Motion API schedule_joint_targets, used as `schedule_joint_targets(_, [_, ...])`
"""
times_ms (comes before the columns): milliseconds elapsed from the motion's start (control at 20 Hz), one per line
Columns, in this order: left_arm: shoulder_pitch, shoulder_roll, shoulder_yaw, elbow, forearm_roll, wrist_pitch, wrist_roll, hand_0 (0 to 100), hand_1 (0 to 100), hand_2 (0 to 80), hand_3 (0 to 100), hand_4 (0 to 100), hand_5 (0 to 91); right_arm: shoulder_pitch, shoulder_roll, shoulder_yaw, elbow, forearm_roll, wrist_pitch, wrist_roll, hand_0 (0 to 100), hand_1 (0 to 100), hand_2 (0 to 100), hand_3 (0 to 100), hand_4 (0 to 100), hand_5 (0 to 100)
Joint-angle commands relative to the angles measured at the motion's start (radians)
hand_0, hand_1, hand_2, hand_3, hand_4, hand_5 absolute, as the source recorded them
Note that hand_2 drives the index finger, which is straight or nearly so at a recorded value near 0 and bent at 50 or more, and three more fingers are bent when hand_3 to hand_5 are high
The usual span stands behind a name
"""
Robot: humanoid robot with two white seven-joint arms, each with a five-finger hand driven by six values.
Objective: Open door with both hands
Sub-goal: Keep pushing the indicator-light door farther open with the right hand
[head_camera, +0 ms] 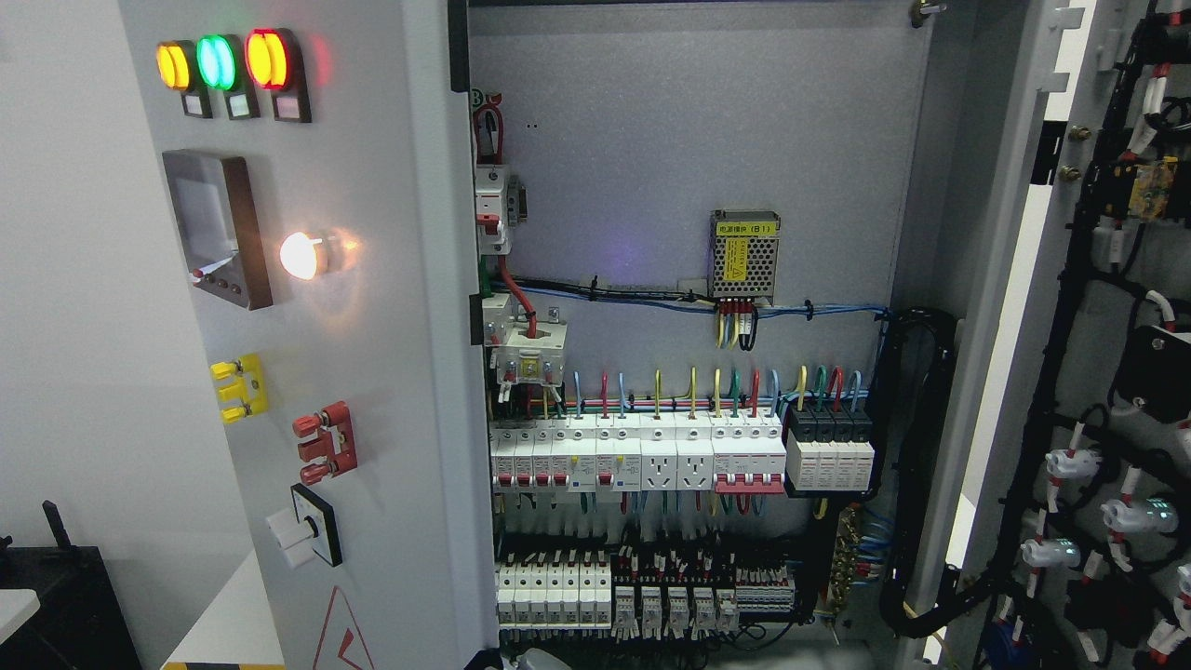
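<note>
Neither of the robot's hands is showing anywhere in the head view, so whether their fingers are apart, together or clamped on anything cannot be told. The cabinet is standing with its right door (1098, 372) swung wide open at the picture's right, its inner face turned toward the camera and running off the right and bottom edges; the black cable bundles (1084, 279) and white connectors on it are partly cut off and too tangled to count. The left door (372, 354) is filling the left half and hiding whatever is lying behind it inside the cabinet. On it three round lamps are glowing in a row, yellow (173, 65), green (217, 61) and red (267, 59), and a fourth white lamp (302, 255) is shining beside a dark meter (220, 228). Below are sitting one yellow clamp (240, 387), one red clamp (325, 442) and one white rotary switch (305, 536); a red warning triangle (342, 637) is being cut off by the bottom edge. Inside, on the grey back panel (689, 140), one small mesh-covered power supply (743, 254) is hanging above a row of white breakers (642, 451), with a second row of terminals (642, 596) lower down that is dim and hard to make out. A pale rounded shape at the bottom edge is too cropped to identify.
</note>
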Motion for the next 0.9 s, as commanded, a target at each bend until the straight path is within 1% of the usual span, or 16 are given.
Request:
schedule_joint_targets(0, [0.001,0.000,0.000,0.034,0.000,0.000,0.000,0,0,0.0,0,3,0.0,0.011,0.006,0.048,-0.041,0.000,0.000,0.000,0,0,0,0,0,0])
schedule_joint_targets(651, [-0.001,0.000,0.000,0.034,0.000,0.000,0.000,0,0,0.0,0,3,0.0,0.028,0.010,0.088,-0.075,0.000,0.000,0.000,0,0,0,0,0,0])
schedule_joint_targets(851, [-0.001,0.000,0.000,0.034,0.000,0.000,0.000,0,0,0.0,0,3,0.0,0.034,0.035,0.105,-0.075,0.001,0.001,0.000,0,0,0,0,0,0])
